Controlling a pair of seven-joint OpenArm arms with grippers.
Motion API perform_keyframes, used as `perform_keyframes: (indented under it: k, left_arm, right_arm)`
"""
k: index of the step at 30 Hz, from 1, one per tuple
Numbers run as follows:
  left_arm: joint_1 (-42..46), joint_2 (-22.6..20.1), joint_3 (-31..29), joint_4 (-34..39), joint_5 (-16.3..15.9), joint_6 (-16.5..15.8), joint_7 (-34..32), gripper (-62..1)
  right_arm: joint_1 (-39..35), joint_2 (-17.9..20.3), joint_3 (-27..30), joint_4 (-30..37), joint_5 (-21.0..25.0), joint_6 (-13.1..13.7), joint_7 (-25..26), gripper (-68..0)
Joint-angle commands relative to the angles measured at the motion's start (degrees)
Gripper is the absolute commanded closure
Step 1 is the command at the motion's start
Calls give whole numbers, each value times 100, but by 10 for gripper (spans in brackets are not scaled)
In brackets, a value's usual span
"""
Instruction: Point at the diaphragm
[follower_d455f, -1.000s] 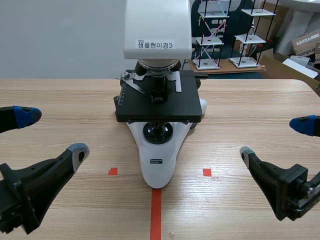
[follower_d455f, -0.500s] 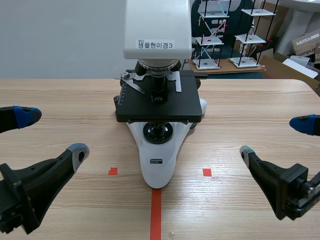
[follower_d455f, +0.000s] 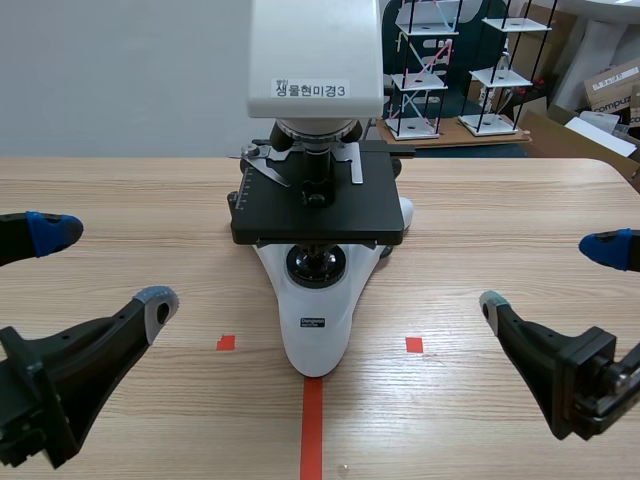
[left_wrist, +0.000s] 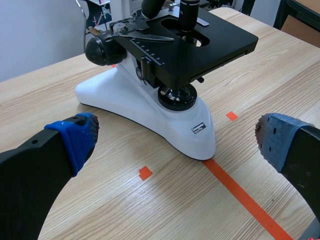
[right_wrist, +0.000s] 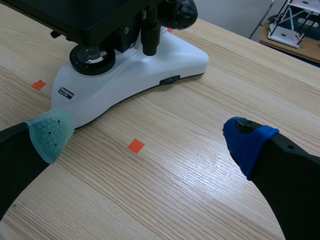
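Note:
A white microscope (follower_d455f: 316, 330) with a black stage (follower_d455f: 318, 205) stands at the table's middle. Its diaphragm sits tucked under the stage, above the round black light lens (follower_d455f: 316, 264), and is mostly hidden; in the left wrist view a dark ring (left_wrist: 176, 93) shows beneath the stage. My left gripper (follower_d455f: 100, 266) is open at the near left, well apart from the microscope. My right gripper (follower_d455f: 552, 277) is open at the near right, also apart from it. Nothing is between either pair of fingers.
Small orange-red squares (follower_d455f: 226, 343) (follower_d455f: 414, 344) and a tape line (follower_d455f: 312, 425) mark the table in front of the microscope. Racks (follower_d455f: 420, 70) and boxes (follower_d455f: 610, 85) stand beyond the table's far edge. A black focus knob (right_wrist: 179, 12) sticks out of the microscope's side.

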Motion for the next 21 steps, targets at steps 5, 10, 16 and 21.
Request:
perform_keyframes:
  k: [5,10,16,21]
  left_arm:
    - [24,28,-20,20,-55,17,-39,-498]
    - [48,28,-13,-214,-2,15,85,-119]
    - [46,28,142,-1060,-11,-13,-409,-32]
    - [48,28,317,-1956,11,-382,-1023,-32]
  right_arm:
    - [37,59,7,63,59,-22,83,-679]
    - [37,59,7,63,59,-22,83,-679]
    - [37,59,7,63,59,-22,81,-679]
    - [37,59,7,63,61,-20,83,-679]
